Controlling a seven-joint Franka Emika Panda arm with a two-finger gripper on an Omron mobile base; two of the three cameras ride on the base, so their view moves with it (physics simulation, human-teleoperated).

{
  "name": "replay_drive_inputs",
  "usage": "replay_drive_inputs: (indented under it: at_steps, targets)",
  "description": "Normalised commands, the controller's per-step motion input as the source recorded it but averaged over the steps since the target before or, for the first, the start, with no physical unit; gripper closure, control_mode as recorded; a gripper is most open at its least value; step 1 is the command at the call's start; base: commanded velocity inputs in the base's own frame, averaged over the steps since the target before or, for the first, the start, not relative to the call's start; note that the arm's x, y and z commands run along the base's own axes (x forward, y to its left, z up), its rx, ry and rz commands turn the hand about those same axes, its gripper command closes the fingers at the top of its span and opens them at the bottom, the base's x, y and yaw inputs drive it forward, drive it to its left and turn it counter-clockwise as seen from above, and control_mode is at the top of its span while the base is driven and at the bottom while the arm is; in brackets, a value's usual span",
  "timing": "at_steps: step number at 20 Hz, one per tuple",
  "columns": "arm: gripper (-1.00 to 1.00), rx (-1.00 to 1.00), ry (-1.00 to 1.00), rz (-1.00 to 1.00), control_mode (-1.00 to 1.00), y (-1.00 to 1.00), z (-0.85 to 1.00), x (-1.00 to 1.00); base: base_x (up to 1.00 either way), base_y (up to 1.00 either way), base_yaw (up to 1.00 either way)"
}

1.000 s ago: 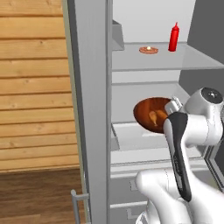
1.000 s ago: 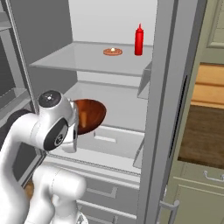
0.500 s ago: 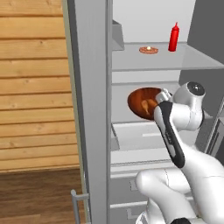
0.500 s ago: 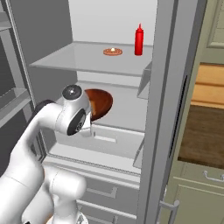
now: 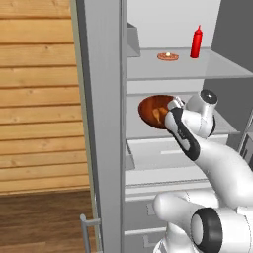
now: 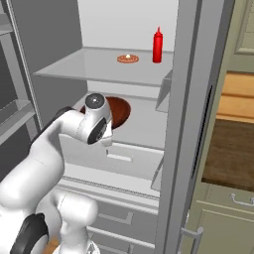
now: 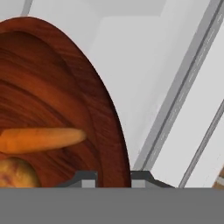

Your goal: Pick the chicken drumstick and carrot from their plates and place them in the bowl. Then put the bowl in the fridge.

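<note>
The claw (image 7: 113,176) is seen at the bottom centre of the hand view, its two dark tips clamped on the rim of the bowl (image 7: 65,109), one tip inside the rim and one outside. In that view the bowl takes up the left half of the frame, and the carrot (image 7: 41,139) is seen lying across its dark inside at the left, with the drumstick (image 7: 15,172) just below it at the lower left corner. White fridge wall and a grey edge are shown in the right half.

In the left base view the bowl (image 5: 157,110) is seen at the centre of the frame, on the middle shelf (image 5: 217,129) of the fridge (image 5: 104,99), with the arm's hand against its right side; a patch of orange is visible inside it. In the right base view only the bowl's (image 6: 119,110) right part is seen, at centre left, behind the arm's wrist, and its contents are hidden.

On the upper shelf (image 6: 99,67) a red bottle (image 6: 158,45) and a small flat item (image 6: 128,58) are shown in both base views.

Compared with the earlier frames, the bowl is found higher in the frame and deeper in the fridge, and the arm is stretched further forward.
</note>
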Motion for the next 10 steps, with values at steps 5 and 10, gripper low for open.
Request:
replay_drive_inputs:
  at_steps: [5, 10]
  targets:
    - [1.0, 0.0, 0.0, 0.03, -1.0, 0.0, -0.22, 0.45, 0.0, 0.0, 0.0]
    - [1.0, -0.01, 0.0, 0.02, -1.0, 0.0, -0.32, 0.46, 0.0, 0.0, 0.0]
